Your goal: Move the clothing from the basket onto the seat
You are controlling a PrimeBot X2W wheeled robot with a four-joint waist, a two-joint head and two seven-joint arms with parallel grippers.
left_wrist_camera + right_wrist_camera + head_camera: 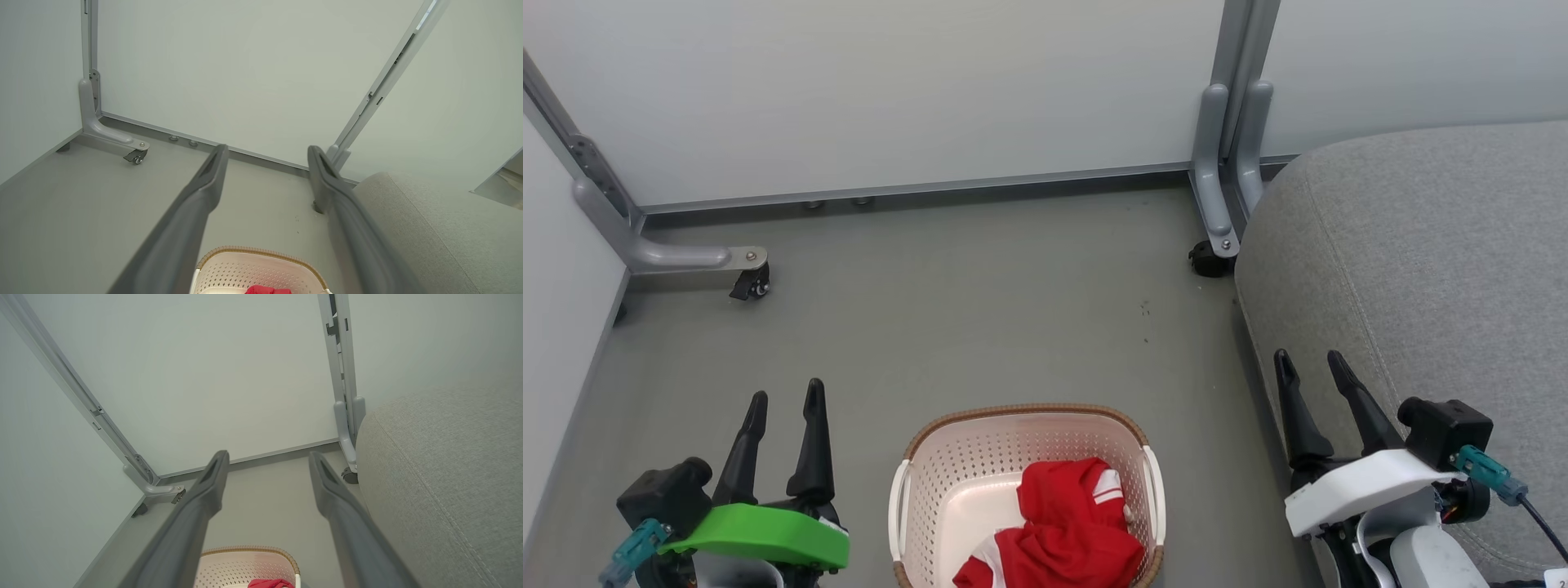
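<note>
Red clothing (1070, 523), white stripes on one piece, is bunched in the near right part of the basket (1021, 408) in your head view. The basket is cream, perforated, with a brown woven-look rim and white side handles, and it stands on the grey floor (980, 310) at bottom centre. The grey woven seat (1437, 269) takes the right side, near the basket and apart from it. Your left gripper (787, 390), green cover, sits lower left with jaws spread and empty, clear of the basket's left handle. Your right gripper (1308, 356), white cover, sits lower right by the seat's edge, jaws spread too, holding nothing. Pale partition panels (890, 90) close the back and left, with a caster (752, 286) on the frame foot at left. In the left wrist view your left gripper (267, 149) has both dark fingers (196, 204) wide apart and empty. The basket (253, 250) is at the bottom edge between them with a sliver of clothing (267, 290) inside, the seat (441, 232) is on the right and the caster (138, 157) on the left. In the right wrist view your right gripper (267, 454) is released the same way, fingers (347, 522) parted and touching nothing. The basket (245, 563) is low between them with a bit of red clothing (269, 583) in it. The seat (441, 477) is just beside the right finger, its stitched seam showing.
</note>
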